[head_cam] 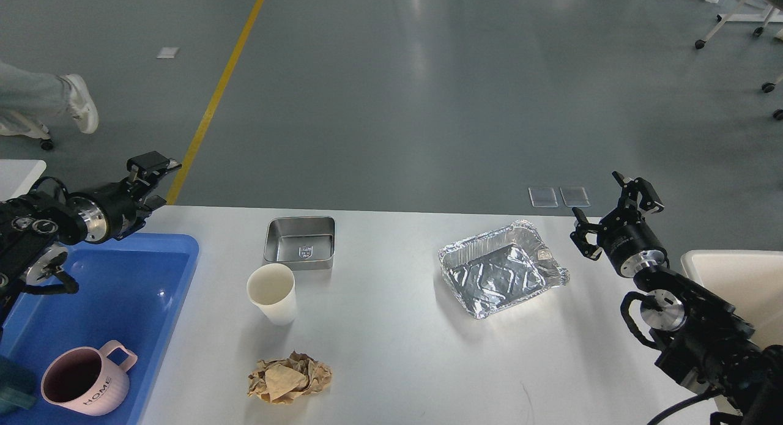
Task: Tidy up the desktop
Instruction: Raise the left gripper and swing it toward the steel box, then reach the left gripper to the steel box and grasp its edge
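The desktop [391,351] fills the lower view, paper cup [271,293] near its middle-left. Right gripper [612,214] — jaws spread wide, empty — hovers right of the foil tray [501,269]. Left gripper [150,180], far left of the cup, seems empty; its jaws' gap I cannot tell.

The desktop [391,327] bears a paper cup [271,293] beside a steel tin [300,242].

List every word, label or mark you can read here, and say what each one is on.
"HOME": printed on the side of the pink mug, which sits in the blue tray.
Small shield-shaped emblem on the floor of the steel tin: too small to read.
Nothing readable on the paper cup, the foil tray or the crumpled brown paper.
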